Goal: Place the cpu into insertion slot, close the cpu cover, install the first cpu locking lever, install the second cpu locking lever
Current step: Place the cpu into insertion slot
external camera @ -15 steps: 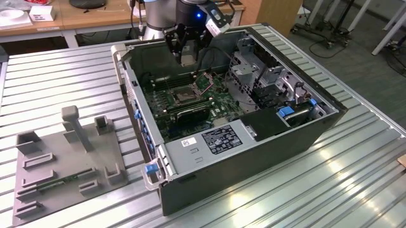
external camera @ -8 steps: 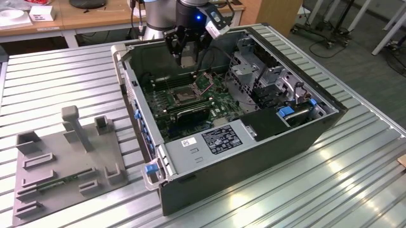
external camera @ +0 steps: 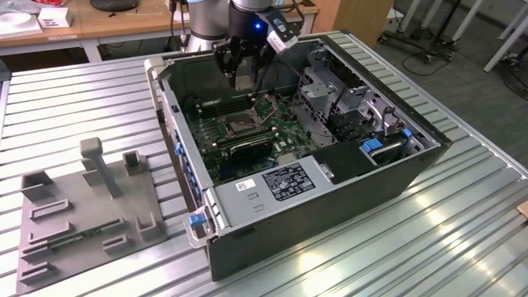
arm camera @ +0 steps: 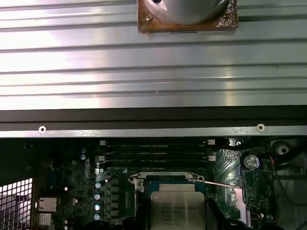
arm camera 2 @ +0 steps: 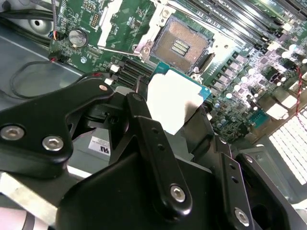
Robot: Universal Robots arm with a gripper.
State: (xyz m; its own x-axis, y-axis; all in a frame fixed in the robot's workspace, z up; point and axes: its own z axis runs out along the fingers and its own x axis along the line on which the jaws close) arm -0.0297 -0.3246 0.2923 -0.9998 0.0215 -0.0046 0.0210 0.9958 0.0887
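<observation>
1. Ribbed aluminium table (external camera: 74, 93) is occupied by an open computer case (external camera: 330, 210).
2. The cpu (arm camera 2: 170, 96) is clamped between the fingers of the gripper (arm camera 2: 169, 112) and held above the insertion slot (arm camera 2: 184, 45), clear of it.
3. The cpu cover (arm camera 2: 111, 21) appears raised; all four steps are judged outstanding.

Work surface: ribbed aluminium table (external camera: 462, 247), its slats running diagonally across the exterior view, with pale glare streaks at lower right. The same slats (arm camera: 153, 62) show bright horizontal bands in the first wrist view. Upper left of the exterior view: wooden desk (external camera: 107, 28) carrying a white box (external camera: 54, 17); upper right: dark grey floor (external camera: 470, 80), wheeled stand bases (external camera: 417, 46), and a brown wooden panel (external camera: 360, 18) beyond the table's far edge.
</observation>
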